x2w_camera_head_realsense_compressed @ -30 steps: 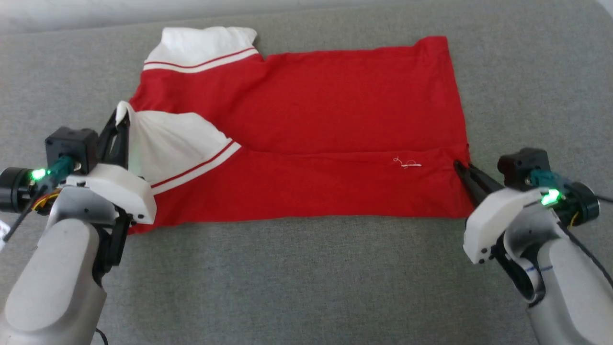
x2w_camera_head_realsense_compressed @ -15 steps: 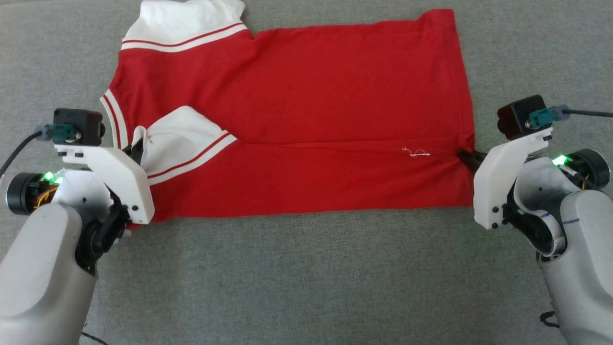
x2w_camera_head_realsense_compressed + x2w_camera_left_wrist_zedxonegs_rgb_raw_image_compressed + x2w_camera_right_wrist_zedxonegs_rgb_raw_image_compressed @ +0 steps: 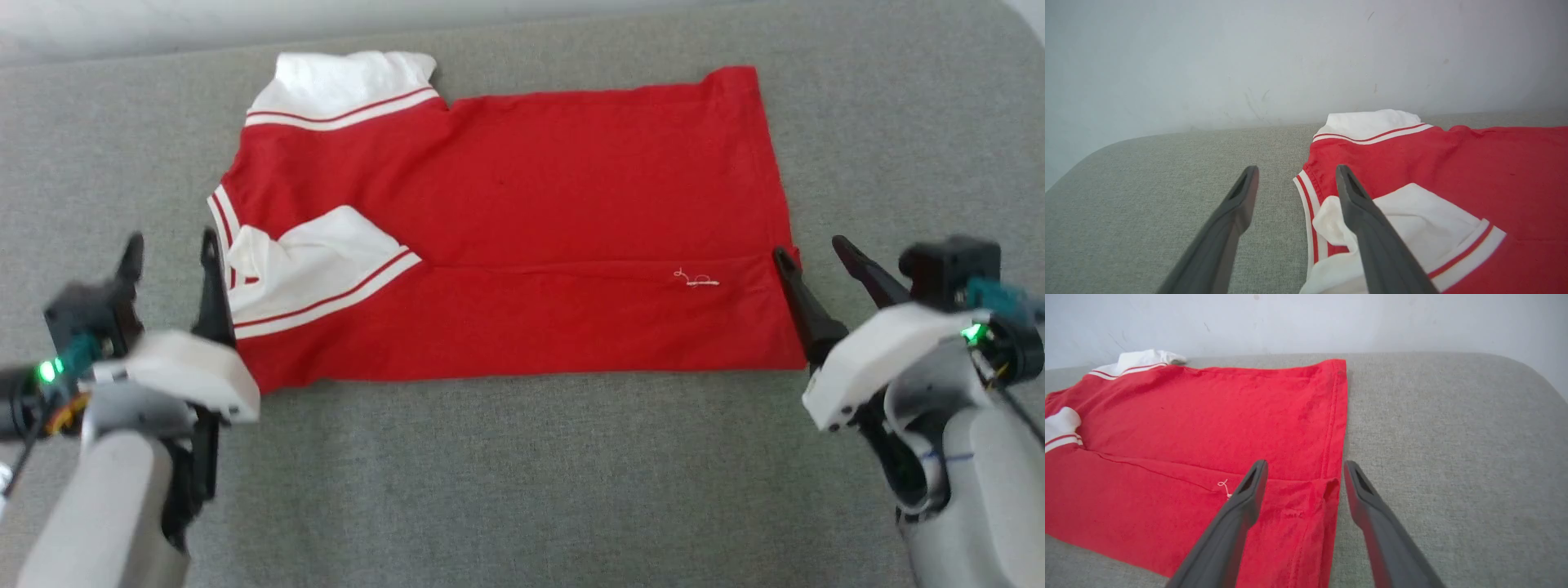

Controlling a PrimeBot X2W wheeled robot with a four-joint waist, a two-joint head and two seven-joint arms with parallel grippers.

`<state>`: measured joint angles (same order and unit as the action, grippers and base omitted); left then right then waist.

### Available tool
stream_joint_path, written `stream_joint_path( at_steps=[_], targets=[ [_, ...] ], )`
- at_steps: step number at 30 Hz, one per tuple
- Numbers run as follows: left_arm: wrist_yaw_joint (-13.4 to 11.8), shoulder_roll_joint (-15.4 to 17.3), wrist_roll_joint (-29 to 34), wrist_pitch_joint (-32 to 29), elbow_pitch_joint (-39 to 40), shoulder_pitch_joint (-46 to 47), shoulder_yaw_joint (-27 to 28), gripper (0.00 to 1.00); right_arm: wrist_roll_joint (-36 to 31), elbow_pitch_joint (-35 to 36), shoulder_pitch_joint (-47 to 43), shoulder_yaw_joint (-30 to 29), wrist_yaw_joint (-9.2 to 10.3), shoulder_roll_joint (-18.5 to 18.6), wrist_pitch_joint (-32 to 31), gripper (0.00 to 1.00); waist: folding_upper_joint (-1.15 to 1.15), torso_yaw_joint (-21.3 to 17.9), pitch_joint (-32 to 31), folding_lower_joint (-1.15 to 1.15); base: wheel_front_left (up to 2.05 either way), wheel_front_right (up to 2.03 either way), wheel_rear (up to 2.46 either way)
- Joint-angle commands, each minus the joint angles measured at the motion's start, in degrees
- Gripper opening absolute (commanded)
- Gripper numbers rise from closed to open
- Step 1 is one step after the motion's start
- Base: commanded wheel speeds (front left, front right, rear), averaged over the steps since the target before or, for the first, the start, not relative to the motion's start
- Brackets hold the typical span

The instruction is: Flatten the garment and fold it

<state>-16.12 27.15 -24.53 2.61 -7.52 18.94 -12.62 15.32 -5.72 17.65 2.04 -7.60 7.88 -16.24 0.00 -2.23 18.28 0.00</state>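
Red cloth, thin, lying flat: the garment (image 3: pixel 571 204) is spread across the far half of the grey woven pad (image 3: pixel 522 490), neck end toward the robot's left, hem (image 3: pixel 775 188) toward its right. Its near strip is folded over onto the body, with a straight crease running the length of it. A loose white thread (image 3: pixel 694 280) lies by the crease near the hem. One white sleeve (image 3: pixel 326 261) is laid inward over the red at the left end, somewhat bunched. The other sleeve (image 3: pixel 343 82) points to the pad's far edge, close under the pale wall (image 3: pixel 1249 61). The near edge of the cloth is straight. A broad bare band of pad lies between it and the near side. Bare pad also shows off both ends, out to the rounded far corners. The left gripper (image 3: pixel 172 239) has its fingers spread and holds nothing; the inner finger is at the bunched sleeve, the outer over bare pad. The right gripper (image 3: pixel 810 248) is likewise spread and empty, straddling the hem's edge by the crease. The fingers do not touch the cloth.
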Motion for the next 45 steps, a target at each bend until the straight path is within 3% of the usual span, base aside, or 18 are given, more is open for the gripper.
stream_joint_path(
  at_steps=[1,5,13,24,25,26,27,29,35,42,45],
  targets=[
    [-0.62,-0.51,0.12,0.86,0.66,-1.94,0.21,1.00,-0.91,0.66,-1.32,-0.19,0.11,-0.53,2.68,1.00,0.00,-0.08,-2.10,0.00,0.00,0.00,0.00],
    [-2.35,-2.55,-1.60,2.60,3.38,-8.07,0.93,1.00,-2.43,1.56,-5.64,-0.21,0.11,-2.59,13.38,1.00,0.00,-0.53,-3.80,0.00,0.00,0.00,0.00],
    [-5.59,-3.83,-6.05,-2.67,3.87,-15.31,2.90,1.00,-4.45,2.77,-9.99,-0.66,0.11,-4.56,26.13,1.00,0.00,-1.40,-5.19,0.00,0.00,0.00,0.00],
    [-7.25,-2.64,-12.91,-21.31,1.07,-12.77,2.37,1.00,-5.06,4.29,-10.47,0.45,0.11,-4.98,29.91,1.00,0.00,-3.17,-4.05,0.00,0.00,0.00,0.00],
    [-6.88,-2.36,-13.64,-23.35,1.11,-12.60,1.97,0.71,-5.19,4.26,-10.38,0.71,0.11,-4.99,29.98,1.00,0.00,-3.38,-3.98,0.00,0.00,0.00,0.00],
    [-6.47,-2.14,-14.42,-25.20,1.31,-12.51,1.64,0.16,-5.31,4.25,-10.28,0.91,0.11,-4.99,30.04,1.00,0.00,-3.57,-3.93,0.00,0.00,0.00,0.00],
    [-6.07,-1.80,-14.88,-26.42,1.67,-12.40,1.40,0.00,-5.54,4.16,-10.23,1.05,0.11,-4.99,30.06,1.00,0.00,-3.71,-3.89,0.00,0.00,0.00,0.00],
    [-5.76,-1.18,-15.03,-26.95,2.56,-12.25,1.46,0.00,-5.84,3.87,-10.19,1.11,0.11,-4.99,29.90,1.00,0.00,-3.91,-3.84,0.00,0.00,0.00,0.00],
    [-5.49,-0.88,-14.43,-24.57,3.85,-12.43,1.92,0.00,-4.71,1.43,-9.64,-0.60,0.11,-5.00,25.22,1.00,0.00,-3.50,-3.89,0.00,0.00,0.00,0.00],
    [-4.46,-1.42,-13.82,-22.43,4.18,-11.72,1.10,0.00,0.41,-5.12,-6.57,-2.76,0.11,-5.00,3.15,1.00,0.00,-1.87,-3.12,0.00,0.00,0.00,0.00],
    [-3.93,-1.70,-13.63,-21.98,4.22,-10.98,0.51,0.00,-1.16,-5.55,-4.95,-2.54,0.11,-5.00,-6.40,1.00,0.00,-1.13,-2.46,0.00,0.00,0.00,0.00]
  ],
)
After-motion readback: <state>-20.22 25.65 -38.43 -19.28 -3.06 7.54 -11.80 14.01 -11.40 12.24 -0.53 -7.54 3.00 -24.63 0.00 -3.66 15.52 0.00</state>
